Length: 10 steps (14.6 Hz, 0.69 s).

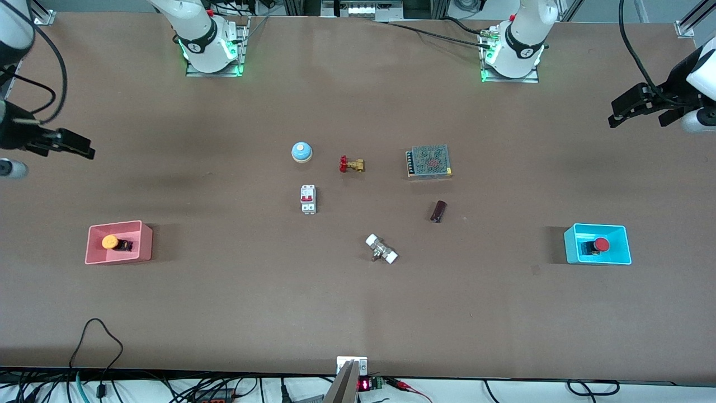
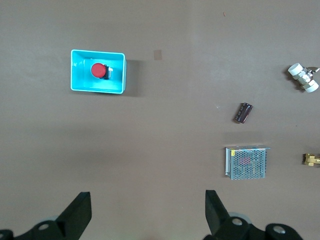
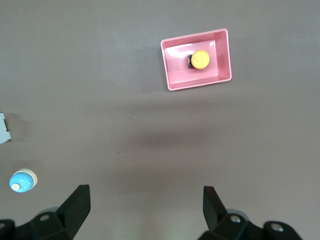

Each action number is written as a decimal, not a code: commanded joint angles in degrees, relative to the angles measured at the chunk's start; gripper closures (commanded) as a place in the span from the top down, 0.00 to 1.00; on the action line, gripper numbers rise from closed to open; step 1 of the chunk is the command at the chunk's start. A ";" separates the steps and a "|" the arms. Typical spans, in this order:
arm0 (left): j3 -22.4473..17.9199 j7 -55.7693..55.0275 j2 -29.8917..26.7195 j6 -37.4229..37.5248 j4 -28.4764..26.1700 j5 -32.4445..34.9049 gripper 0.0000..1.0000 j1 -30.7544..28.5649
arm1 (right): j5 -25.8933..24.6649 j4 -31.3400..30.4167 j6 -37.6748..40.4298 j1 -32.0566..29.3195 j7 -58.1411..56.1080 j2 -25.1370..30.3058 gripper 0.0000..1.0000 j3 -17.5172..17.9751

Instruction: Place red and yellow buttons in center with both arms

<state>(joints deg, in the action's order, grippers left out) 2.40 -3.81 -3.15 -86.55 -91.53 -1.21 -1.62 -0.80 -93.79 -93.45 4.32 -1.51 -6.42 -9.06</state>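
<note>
I see the yellow button (image 1: 110, 242) lying in the pink bin (image 1: 146, 242) and the red button (image 1: 601, 244) in the cyan bin (image 1: 624, 244). Left gripper (image 2: 147, 212) and right gripper (image 3: 145, 207) both hang wide, empty, over bare worktop (image 1: 358, 313). I judge the buttons light, rigid and slick-capped; I'd pinch the black bodies.

Red button (image 2: 98, 70) in cyan bin (image 2: 80, 82)

Tabletop (image 1: 224, 313) was a flat matte brown. The yellow button (image 1: 110, 241) had an orange-yellow cap on a black body, sitting in a pink bin (image 1: 146, 242). The red button (image 1: 601, 244) was in a cyan bin (image 1: 571, 244). Near the brown middle: a blue-and-white bell (image 1: 301, 151), a brass valve (image 1: 352, 164) with a red handle, a white breaker (image 1: 308, 198) with red switches.
</note>
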 commanded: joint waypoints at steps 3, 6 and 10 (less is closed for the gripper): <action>0.07 0.20 -0.89 -0.55 -0.84 0.15 1.00 -0.32 | -0.17 2.11 -2.07 -0.54 -0.69 -6.40 1.00 -0.17; 0.07 0.20 -0.89 -0.55 -0.84 0.15 1.00 -0.32 | -0.35 4.65 -7.95 -0.54 -0.60 -12.11 1.00 -0.25; 0.07 0.55 -0.72 -0.20 -0.66 0.24 1.00 -0.23 | -0.43 8.87 -14.90 -0.80 -0.69 -20.54 1.00 -0.60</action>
<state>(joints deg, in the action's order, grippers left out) 2.39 -3.81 -3.15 -86.55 -91.54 -1.21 -1.62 -0.83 -89.36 -106.92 3.92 -1.51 -22.11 -9.51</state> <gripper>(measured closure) 0.000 0.000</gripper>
